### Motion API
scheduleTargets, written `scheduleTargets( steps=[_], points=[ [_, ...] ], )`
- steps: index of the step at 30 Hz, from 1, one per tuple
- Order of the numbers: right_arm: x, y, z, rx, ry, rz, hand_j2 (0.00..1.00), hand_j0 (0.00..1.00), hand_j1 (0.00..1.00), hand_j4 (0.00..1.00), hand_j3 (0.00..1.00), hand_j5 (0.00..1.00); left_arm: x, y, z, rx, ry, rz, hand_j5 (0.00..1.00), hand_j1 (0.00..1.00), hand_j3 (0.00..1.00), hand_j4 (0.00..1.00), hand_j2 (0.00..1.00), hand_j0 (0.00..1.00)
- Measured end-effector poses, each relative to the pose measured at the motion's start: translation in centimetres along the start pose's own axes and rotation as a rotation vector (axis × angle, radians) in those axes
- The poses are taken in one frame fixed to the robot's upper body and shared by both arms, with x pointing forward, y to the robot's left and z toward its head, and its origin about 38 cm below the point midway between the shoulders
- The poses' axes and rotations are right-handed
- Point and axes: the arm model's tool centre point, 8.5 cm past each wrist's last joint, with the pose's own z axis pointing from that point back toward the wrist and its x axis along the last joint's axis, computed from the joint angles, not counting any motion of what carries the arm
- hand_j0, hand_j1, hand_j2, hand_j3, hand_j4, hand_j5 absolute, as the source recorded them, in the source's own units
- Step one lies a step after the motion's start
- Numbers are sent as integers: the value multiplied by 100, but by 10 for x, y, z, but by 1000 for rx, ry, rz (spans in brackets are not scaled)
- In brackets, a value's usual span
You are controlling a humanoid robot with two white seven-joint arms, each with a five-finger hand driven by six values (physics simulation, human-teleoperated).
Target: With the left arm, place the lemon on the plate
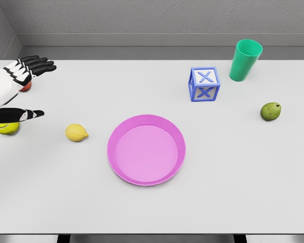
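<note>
Left hand (21, 81) hangs over the far left edge of the white table (152, 202), fingers stretched out flat and pointing to the right, thumb held apart lower down, holding nothing. Its white forearm comes in from the left border. A small red thing (26, 87) peeks out under the fingers, mostly hidden, and a yellow-green ball (6, 128) sits just below the thumb, partly covered by it.

To the right of the hand, apart from it, the lemon (76, 132) lies on the table with its long axis roughly left to right, its small pointed tip toward the right. It rests near the left rim of the pink plate (119, 167), not touching it.

Farther off on the right half stand a blue-and-white block with an X (204, 84), a green cup (245, 61) behind it, and a green pear-like fruit (270, 111) near the right edge.
</note>
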Motion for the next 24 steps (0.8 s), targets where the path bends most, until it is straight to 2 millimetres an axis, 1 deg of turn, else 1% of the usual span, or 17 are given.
scheduleTargets(
  steps=[3,7,13,15,17,19,21,22,24],
  points=[
    [0,0,0,0,1,1,100,100,100,100,100,100,0,2,-1,0,-3,-10,100,100,100,100,100,100],
    [0,0,0,0,1,0,100,100,100,100,100,100,-1,-2,1,-18,7,-22,100,100,100,100,100,100],
    [0,0,0,0,1,1,100,100,100,100,100,100,-3,-8,3,-93,15,-27,100,100,100,100,100,100],
    [0,0,0,0,1,1,100,100,100,100,100,100,-2,-28,3,-155,7,6,100,100,100,100,100,100],
    [0,0,0,0,1,1,100,100,100,100,100,100,0,-54,4,-236,-3,39,100,100,100,100,100,100],
    [0,0,0,0,1,1,100,100,100,100,100,100,1,-84,10,-339,-3,57,100,100,100,100,100,100],
    [0,0,0,0,1,1,100,100,100,100,100,100,-2,-105,20,-430,10,55,100,100,100,100,100,100],
    [0,0,0,0,1,1,100,100,100,100,100,100,-6,-107,24,-463,16,44,100,100,100,100,100,100],
    [0,0,0,0,1,1,100,100,100,100,100,100,-15,-97,32,-504,32,23,100,100,100,100,100,100]
  ],
)
